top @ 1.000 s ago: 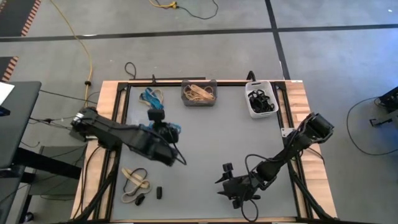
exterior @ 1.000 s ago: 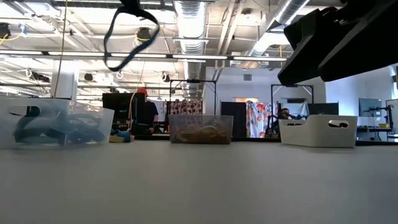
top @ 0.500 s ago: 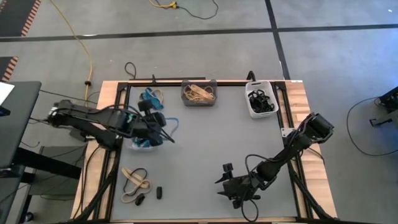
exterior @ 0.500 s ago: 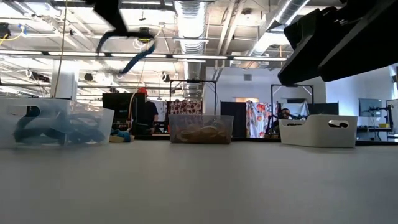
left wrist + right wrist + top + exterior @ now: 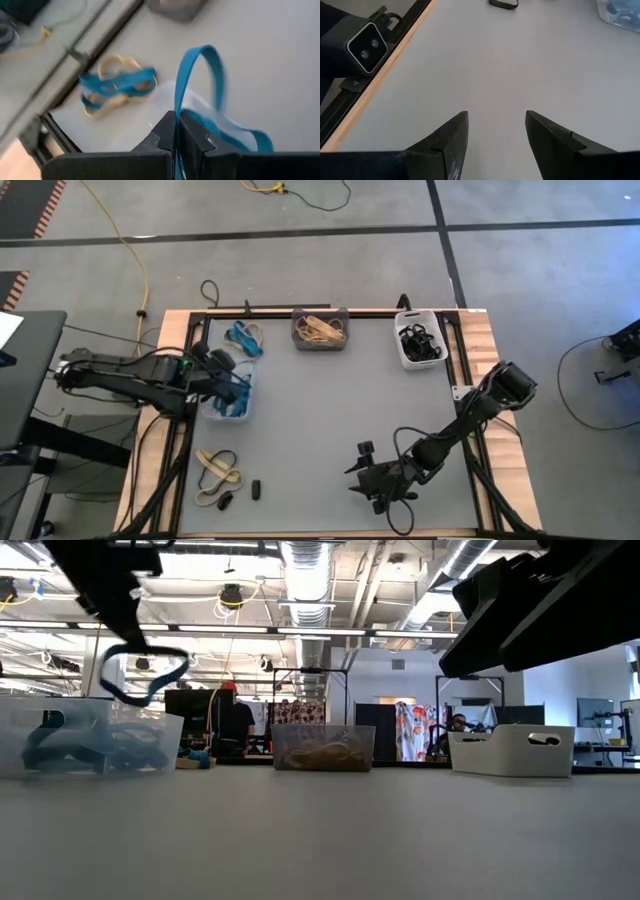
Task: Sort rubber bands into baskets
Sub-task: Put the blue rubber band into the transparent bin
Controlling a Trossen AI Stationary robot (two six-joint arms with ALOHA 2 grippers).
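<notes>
High view: taking the clear basket (image 5: 229,402) at the table's (image 5: 330,410) left edge as landmark, the right claw (image 5: 372,483) waits open, well apart toward the near side. The left claw (image 5: 240,388) hangs above the clear basket, clamped on a blue rubber band (image 5: 200,80). Beyond it lie loose bands (image 5: 244,336), then the dark grey basket (image 5: 320,330) and the white basket (image 5: 419,340).

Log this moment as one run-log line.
left pincer: shut on blue rubber band, above clear basket | right pincer: open, empty, waiting near table's front edge | step: drop pending
</notes>
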